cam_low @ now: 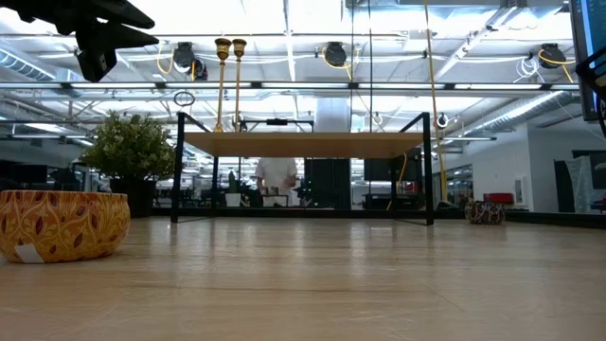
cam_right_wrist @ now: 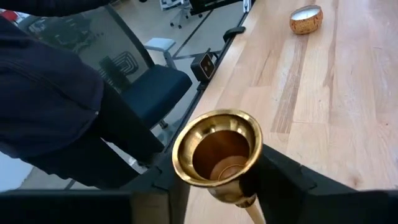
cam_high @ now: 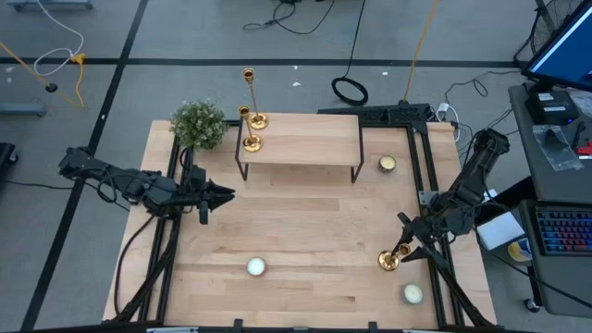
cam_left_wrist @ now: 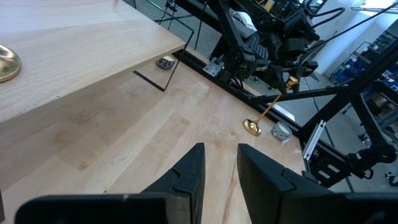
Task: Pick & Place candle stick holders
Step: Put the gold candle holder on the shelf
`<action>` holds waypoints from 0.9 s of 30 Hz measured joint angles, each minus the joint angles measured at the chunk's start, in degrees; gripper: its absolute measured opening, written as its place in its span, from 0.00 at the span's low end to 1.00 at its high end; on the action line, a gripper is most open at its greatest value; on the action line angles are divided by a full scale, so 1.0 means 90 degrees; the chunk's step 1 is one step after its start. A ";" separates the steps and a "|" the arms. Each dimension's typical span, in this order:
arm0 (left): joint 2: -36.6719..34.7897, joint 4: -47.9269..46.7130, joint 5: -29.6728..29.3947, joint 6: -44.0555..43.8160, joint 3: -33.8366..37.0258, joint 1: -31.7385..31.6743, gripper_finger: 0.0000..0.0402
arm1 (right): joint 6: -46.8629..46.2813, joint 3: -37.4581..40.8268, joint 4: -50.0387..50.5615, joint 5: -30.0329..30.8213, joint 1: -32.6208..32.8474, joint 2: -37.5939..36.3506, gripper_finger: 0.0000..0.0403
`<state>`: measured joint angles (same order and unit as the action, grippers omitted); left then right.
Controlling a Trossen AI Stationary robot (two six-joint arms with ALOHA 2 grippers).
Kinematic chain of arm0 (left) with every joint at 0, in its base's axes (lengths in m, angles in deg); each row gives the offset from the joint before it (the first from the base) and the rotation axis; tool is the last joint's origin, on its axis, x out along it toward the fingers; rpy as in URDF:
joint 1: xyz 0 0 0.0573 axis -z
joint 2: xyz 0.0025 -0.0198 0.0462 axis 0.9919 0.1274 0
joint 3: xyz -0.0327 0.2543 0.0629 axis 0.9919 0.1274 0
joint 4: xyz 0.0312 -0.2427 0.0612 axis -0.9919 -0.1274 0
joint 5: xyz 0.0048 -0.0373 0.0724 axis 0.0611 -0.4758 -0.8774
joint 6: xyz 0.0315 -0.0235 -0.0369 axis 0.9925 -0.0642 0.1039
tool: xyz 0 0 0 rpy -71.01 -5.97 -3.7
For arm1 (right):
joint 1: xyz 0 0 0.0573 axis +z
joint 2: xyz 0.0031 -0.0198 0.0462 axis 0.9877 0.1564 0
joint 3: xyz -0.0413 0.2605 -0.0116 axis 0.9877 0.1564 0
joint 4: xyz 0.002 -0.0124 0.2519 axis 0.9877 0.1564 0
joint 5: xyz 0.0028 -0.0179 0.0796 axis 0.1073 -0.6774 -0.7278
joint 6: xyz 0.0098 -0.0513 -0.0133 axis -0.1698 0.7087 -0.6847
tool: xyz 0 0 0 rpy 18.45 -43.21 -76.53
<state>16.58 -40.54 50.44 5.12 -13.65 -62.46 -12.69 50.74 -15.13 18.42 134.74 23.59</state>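
Two gold candlestick holders [cam_high: 251,141] [cam_high: 256,118] stand on their round bases at the left end of the raised wooden shelf [cam_high: 301,139]; their cups show in the low view [cam_low: 222,44]. A third gold holder [cam_high: 388,261] is at the near right of the table, upright, between my right gripper's fingers. It also shows in the left wrist view [cam_left_wrist: 267,112]. My left gripper [cam_left_wrist: 221,171] is mostly closed and empty, above the table's left middle [cam_high: 217,194]. My right gripper is closing on the holder's thin stem just below its top cup [cam_right_wrist: 233,196], between the two fingers [cam_right_wrist: 283,180]. The holder stands upright, its round base [cam_left_wrist: 252,127] down at the tabletop.
A bushy green plant [cam_high: 198,123] stands at the far left. Short candles [cam_high: 387,164] sit at the near middle [cam_high: 256,267], near right [cam_high: 413,294] and right of the shelf. A chair and a person in dark clothes [cam_right_wrist: 50,93] are beyond the table's near edge.
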 joint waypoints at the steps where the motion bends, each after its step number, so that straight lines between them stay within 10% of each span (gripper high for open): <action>1: -0.0002 0.0000 0.0000 0.0000 0.0000 -0.0001 0.23 | 0.0001 0.0000 0.0003 -0.0002 -0.0002 0.0000 0.34; 13: 0.0000 0.0000 0.0000 0.0002 0.0000 -0.0001 0.23 | 0.0190 0.0000 -0.0004 0.0058 0.0000 -0.0002 0.24; 27: -0.0002 0.0000 0.0000 0.0003 0.0000 -0.0001 0.23 | 0.0950 0.0000 -0.1138 0.1723 -0.0017 -0.0003 0.23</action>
<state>16.56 -40.54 50.44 5.15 -13.65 -62.47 -4.14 50.74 -25.38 33.92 134.58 23.57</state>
